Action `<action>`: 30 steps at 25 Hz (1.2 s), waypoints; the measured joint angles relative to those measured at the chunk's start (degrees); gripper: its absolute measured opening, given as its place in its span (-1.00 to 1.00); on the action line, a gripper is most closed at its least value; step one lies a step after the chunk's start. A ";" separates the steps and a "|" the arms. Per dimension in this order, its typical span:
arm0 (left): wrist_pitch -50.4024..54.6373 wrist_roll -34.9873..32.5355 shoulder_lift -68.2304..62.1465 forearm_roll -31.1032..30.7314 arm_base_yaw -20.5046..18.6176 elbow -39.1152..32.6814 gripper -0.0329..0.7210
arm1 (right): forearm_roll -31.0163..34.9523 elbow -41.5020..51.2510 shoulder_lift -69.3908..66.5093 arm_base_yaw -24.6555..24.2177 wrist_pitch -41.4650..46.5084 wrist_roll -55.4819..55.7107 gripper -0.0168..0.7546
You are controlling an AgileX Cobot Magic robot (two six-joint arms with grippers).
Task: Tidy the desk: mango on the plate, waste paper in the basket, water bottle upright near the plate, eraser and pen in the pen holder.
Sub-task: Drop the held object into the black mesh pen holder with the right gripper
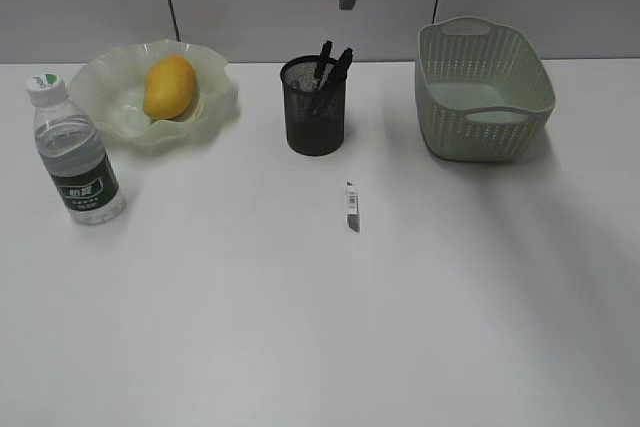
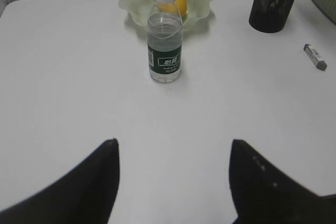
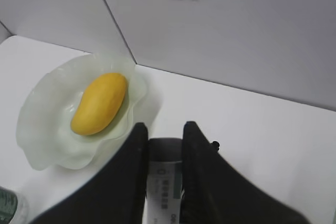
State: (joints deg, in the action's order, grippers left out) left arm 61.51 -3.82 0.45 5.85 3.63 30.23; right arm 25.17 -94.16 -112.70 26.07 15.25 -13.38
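Looking at the right hand (image 3: 164,129) first: pinched narrow on a small grey-and-white eraser (image 3: 164,182) with a printed label, gripped across its short sides and hanging long-axis-down between the fingers. Hovering high over the back edge of the table (image 1: 300,347), with the pen holder (image 1: 315,107) sitting below and a touch to the left of it, so probably just a short shift left and then a straight drop. Worth noting: already a few pens poking out of that cup, so could snag on the way in. Also spotted a second eraser (image 1: 352,207) lying flat just in front of the pen holder, towards the middle of the table, long axis running front to back. Closer to the right hand than the left, by the look of it. As for the left hand (image 2: 173,145): spread wide, holding nothing, touching nothing, parked over the front-left part of the table. Mango (image 1: 169,86) already in the plate (image 1: 105,107) at the back-left corner, bottle (image 1: 77,152) upright just beside the plate. Basket (image 1: 484,97) at the back right. No sign of the waste paper anywhere, and can't see far enough into the basket to tell.
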 joint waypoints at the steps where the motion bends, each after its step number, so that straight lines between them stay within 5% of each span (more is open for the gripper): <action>1: 0.00 0.00 0.00 0.00 0.00 0.00 0.41 | 0.51 0.00 -1.11 0.19 -0.97 -0.11 -0.53; 20: 0.00 0.00 0.00 0.00 0.00 0.00 0.41 | -4.61 -0.07 -14.64 4.53 -12.24 -9.56 -0.53; 22: 0.00 0.00 0.00 0.00 0.00 0.00 0.41 | -4.80 -0.07 -14.98 4.53 -11.87 -9.62 -0.38; 27: 0.00 0.00 0.00 0.00 0.00 0.00 0.41 | -5.34 -0.50 -14.99 4.53 -11.76 -9.62 0.42; 30: 0.00 0.00 0.00 0.00 0.00 0.00 0.41 | -7.07 -0.77 -13.90 4.53 -10.70 -9.62 0.51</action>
State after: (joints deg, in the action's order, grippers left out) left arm 61.51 -3.82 0.45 5.85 3.63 30.23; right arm 18.10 -94.93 -126.60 30.61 4.55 -23.00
